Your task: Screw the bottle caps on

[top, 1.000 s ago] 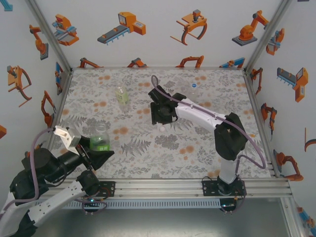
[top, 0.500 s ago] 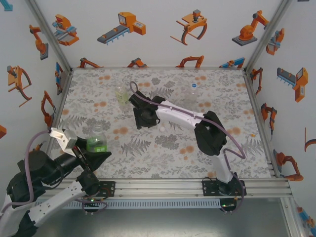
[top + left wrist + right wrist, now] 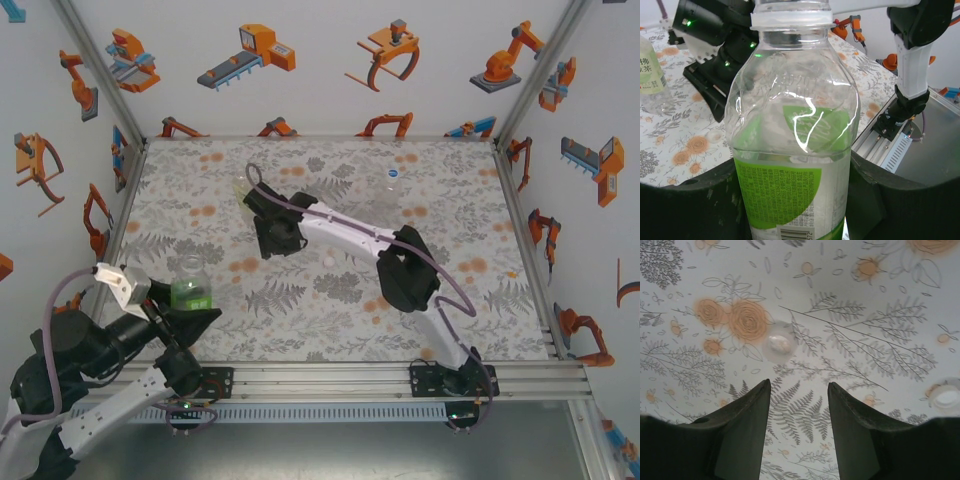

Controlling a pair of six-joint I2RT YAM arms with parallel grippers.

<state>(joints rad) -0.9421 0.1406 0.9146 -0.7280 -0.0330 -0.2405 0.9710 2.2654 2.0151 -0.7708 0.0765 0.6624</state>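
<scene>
Since prior frames: R arm has swung across toward the L side. R gripper [image 3: 797, 385] now hangs low over floral table [image 3: 880, 315], jaws part-open, nothing betw. them. Pale cap [image 3: 779, 344] lies just ahead of its fingertips, slightly left; second cap [image 3: 946, 396] off to its right. Judged: lining up a cap pick.

L gripper [image 3: 193, 308] clamped on green bottle [image 3: 792, 150], held upright, prob. to present the neck for capping.

Yellowish bottle [image 3: 649, 70] stands just beyond R gripper; colourless bottle [image 3: 392, 183] well apart, to its right.
</scene>
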